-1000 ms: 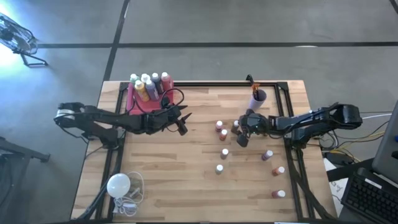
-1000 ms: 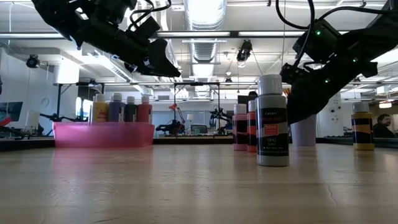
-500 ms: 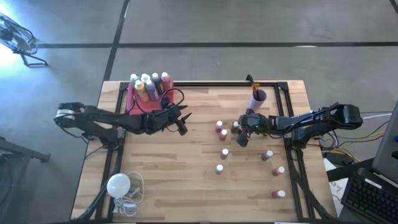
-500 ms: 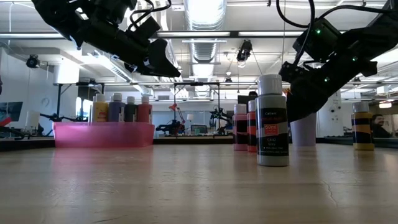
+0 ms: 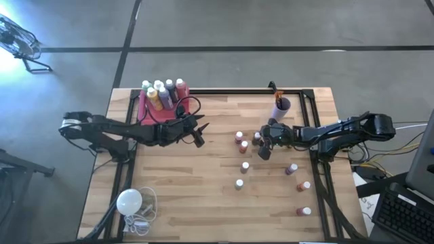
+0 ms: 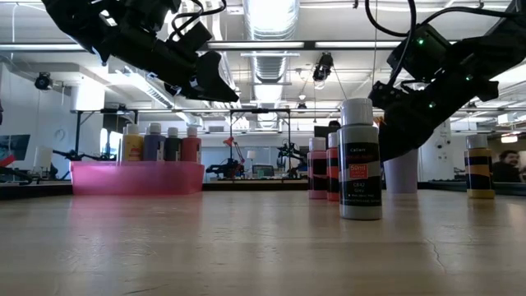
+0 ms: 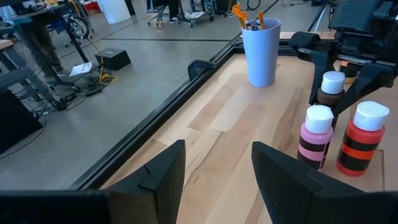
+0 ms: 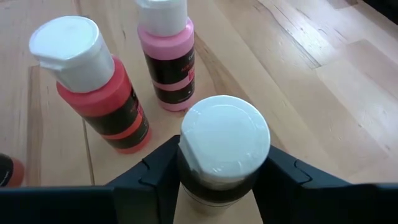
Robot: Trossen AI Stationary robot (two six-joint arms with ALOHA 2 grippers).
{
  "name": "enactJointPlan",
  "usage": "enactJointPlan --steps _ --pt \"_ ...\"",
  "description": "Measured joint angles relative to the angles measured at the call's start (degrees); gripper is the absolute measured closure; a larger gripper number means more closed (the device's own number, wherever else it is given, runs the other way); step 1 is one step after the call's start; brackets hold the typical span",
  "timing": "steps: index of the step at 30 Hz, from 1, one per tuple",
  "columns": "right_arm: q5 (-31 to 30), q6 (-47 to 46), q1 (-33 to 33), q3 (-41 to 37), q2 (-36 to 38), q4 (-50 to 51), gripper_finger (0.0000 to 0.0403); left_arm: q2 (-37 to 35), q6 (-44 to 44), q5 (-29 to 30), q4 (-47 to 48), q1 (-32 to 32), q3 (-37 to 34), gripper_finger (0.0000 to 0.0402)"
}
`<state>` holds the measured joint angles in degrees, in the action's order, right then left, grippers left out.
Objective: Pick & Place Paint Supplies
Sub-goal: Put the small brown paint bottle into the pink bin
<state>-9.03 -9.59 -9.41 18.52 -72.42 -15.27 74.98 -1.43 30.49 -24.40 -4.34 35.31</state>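
Now right claw (image 8: 221, 186) clamped around dark white-capped bottle (image 8: 224, 149); left claw (image 7: 217, 168) open, empty.

Lighting bright and even overall. Low view: ceiling strip lights (image 6: 271, 16) blow out to white glare, so both arms read as dark silhouettes; near tabletop (image 6: 205, 247) soft, out of focus, w/ a faint sheen. High view: strong glare at the floor's top-left corner (image 5: 10, 34); shadows under the arms weak and short. Right wrist view: white cap (image 8: 225, 138) sharp, slightly overexposed; own fingers at the edge blurred. Left wrist view: background room a bit soft.
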Motion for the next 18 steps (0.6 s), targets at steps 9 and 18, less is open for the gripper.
enactJointPlan --steps 9,18 --pt "0.13 0.73 0.02 0.0 4.12 3.22 0.0257 0.0 0.55 -0.57 -0.1 -0.02 0.0 0.0211" --pt "3.66 0.59 0.02 0.0 16.18 9.15 0.026 0.0 0.97 -9.04 -5.09 -0.02 0.02 0.0211"
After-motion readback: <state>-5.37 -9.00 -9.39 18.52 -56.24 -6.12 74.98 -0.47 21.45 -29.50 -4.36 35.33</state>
